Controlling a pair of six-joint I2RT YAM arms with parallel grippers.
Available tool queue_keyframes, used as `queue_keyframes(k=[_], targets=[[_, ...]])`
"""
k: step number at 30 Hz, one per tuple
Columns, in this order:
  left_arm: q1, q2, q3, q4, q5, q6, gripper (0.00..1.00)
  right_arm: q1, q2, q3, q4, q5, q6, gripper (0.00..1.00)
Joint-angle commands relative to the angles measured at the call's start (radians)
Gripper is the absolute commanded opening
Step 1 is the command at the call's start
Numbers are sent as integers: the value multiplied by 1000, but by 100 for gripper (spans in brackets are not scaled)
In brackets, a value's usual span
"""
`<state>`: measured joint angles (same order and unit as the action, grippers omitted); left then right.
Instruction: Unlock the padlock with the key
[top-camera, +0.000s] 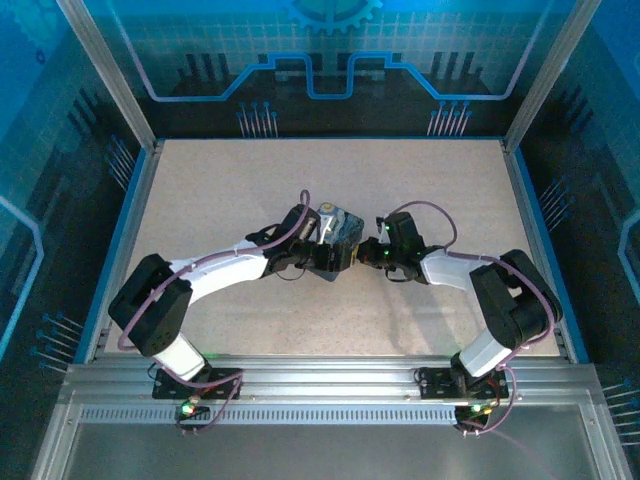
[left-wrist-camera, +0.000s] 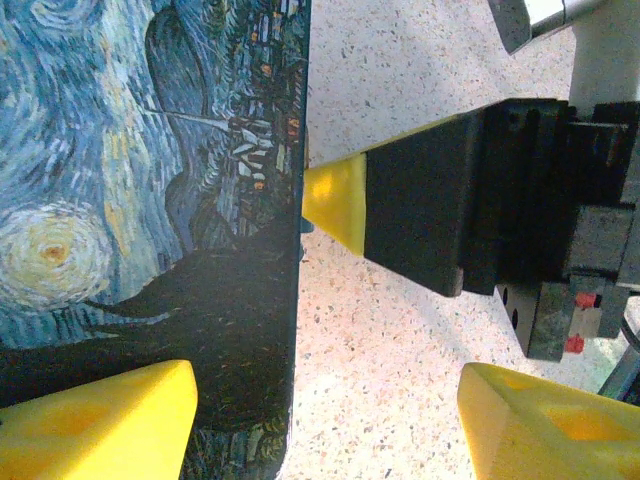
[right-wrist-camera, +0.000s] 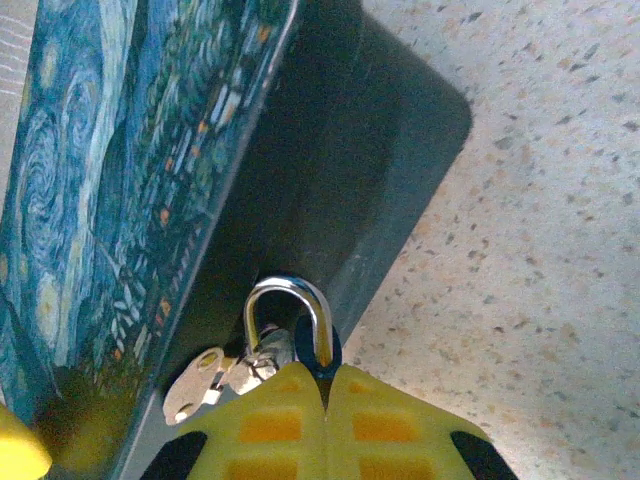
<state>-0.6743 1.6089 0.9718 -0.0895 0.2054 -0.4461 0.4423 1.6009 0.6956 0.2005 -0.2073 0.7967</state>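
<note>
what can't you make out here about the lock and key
Right wrist view: the padlock body is hidden behind the shut right claw fingers; its shackle sticks out.
Same view: the key blade can't be seen, so whether it is in the keyhole cannot be told.
Top view: padlock and key too small, under the arms by the tin.

The right gripper (right-wrist-camera: 325, 372) is shut at the padlock (right-wrist-camera: 288, 315), whose shackle projects just ahead of it. The tin's metal latch lies just left of the gripper's tip, beside the shackle's foot. The tin (right-wrist-camera: 120, 200) stands on the table (right-wrist-camera: 540, 200), ahead and to the left of this gripper, with its side wall directly behind the padlock. The left gripper (left-wrist-camera: 320, 425), jaws wide apart, has the tin's edge between them, the tin to its left, and the right gripper straight ahead, tip at the tin's edge.
</note>
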Motion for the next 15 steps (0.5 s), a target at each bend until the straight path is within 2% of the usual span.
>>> queue_keyframes(k=[1, 8, 15], targets=[[-6, 21, -52, -110, -17, -25, 72, -23, -38, 12, -42, 35, -19, 0], [-4, -5, 5, -120, -6, -8, 78, -72, -189, -71, -118, 43, -97, 0], [68, -125, 40, -108, 18, 12, 87, -80, -371, -71, -336, -90, -269, 0]])
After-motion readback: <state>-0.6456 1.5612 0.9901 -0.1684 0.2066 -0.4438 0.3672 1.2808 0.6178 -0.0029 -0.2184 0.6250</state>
